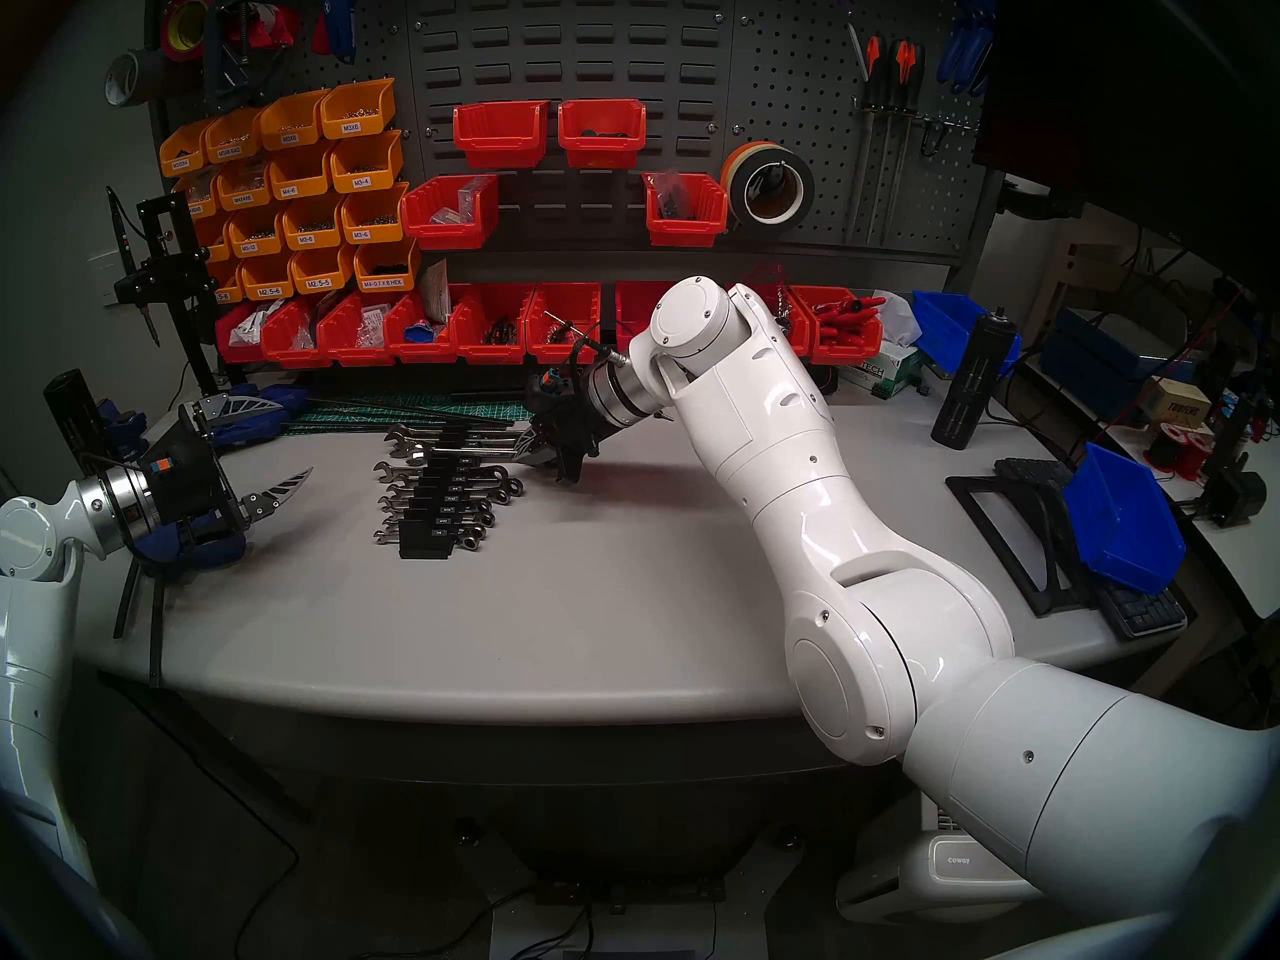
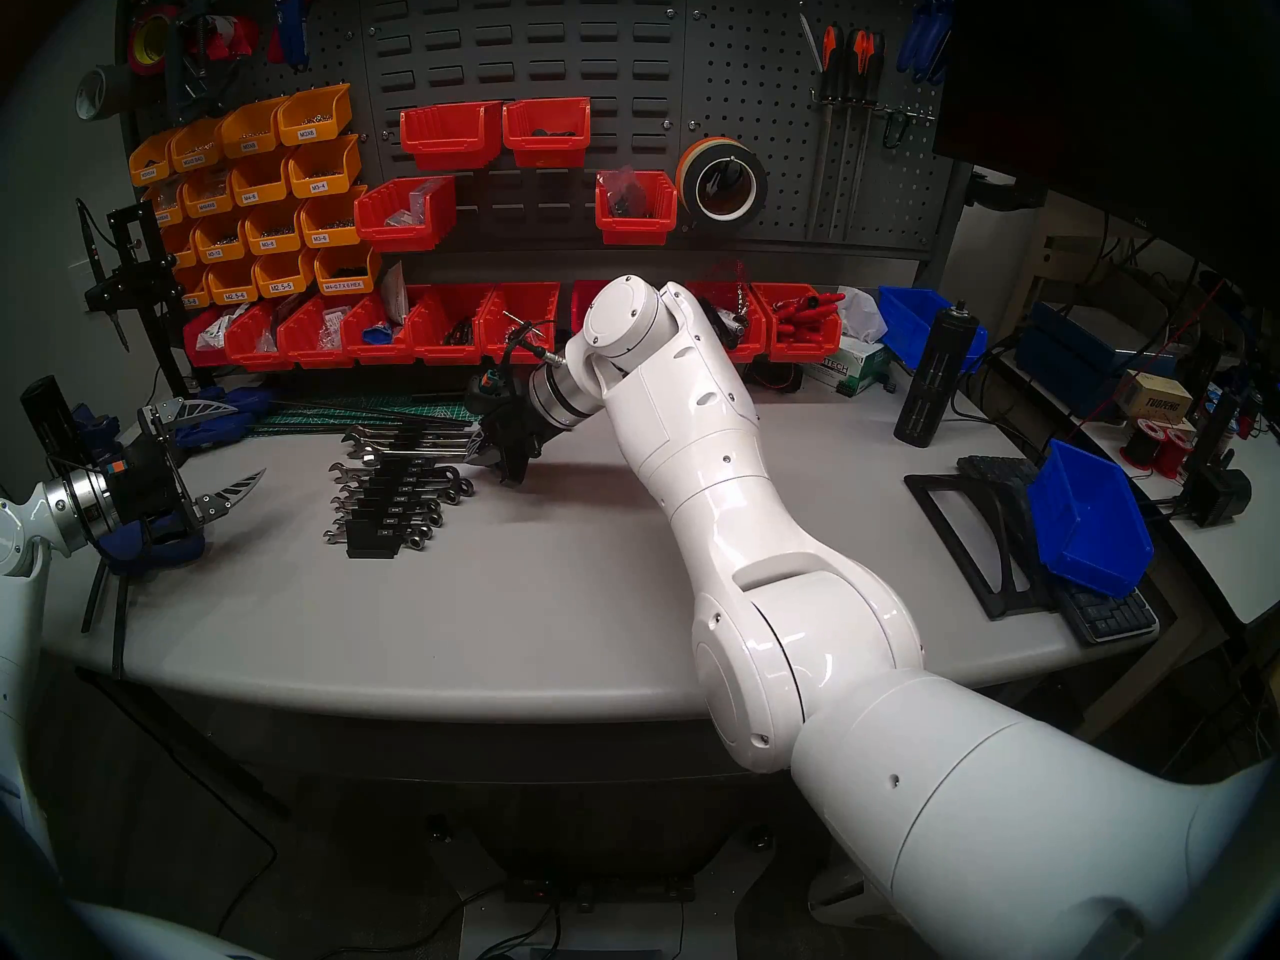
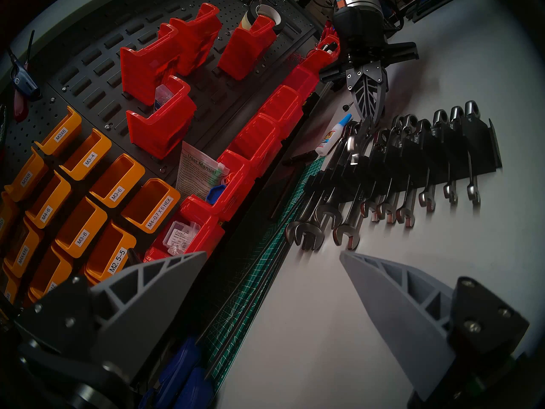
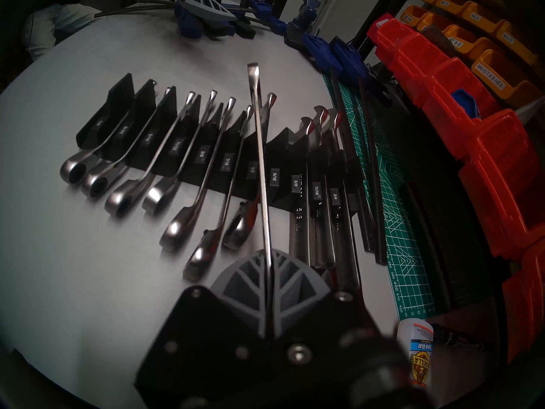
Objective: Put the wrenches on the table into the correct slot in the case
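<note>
The right arm's white glossy elbow fills the foreground of the head view, its forearm reaching across the grey table [image 1: 623, 626] and bending down-left at the wrist. The right gripper [image 4: 269, 260] is clamped tight on a long shiny chrome combination wrench [image 4: 259, 151], gripping the shank — the tool juts out past the fingertips and hangs tilted above the narrow black plastic stepped rack [image 4: 206, 175], over the grooves marked 1/2 and 9/16. Other chrome wrenches [image 4: 188, 213] sit in the rack's grooves. Well off to the side, the left gripper [image 1: 273, 453] hovers level above the table edge, fingers spread wide, holding nothing.
</note>
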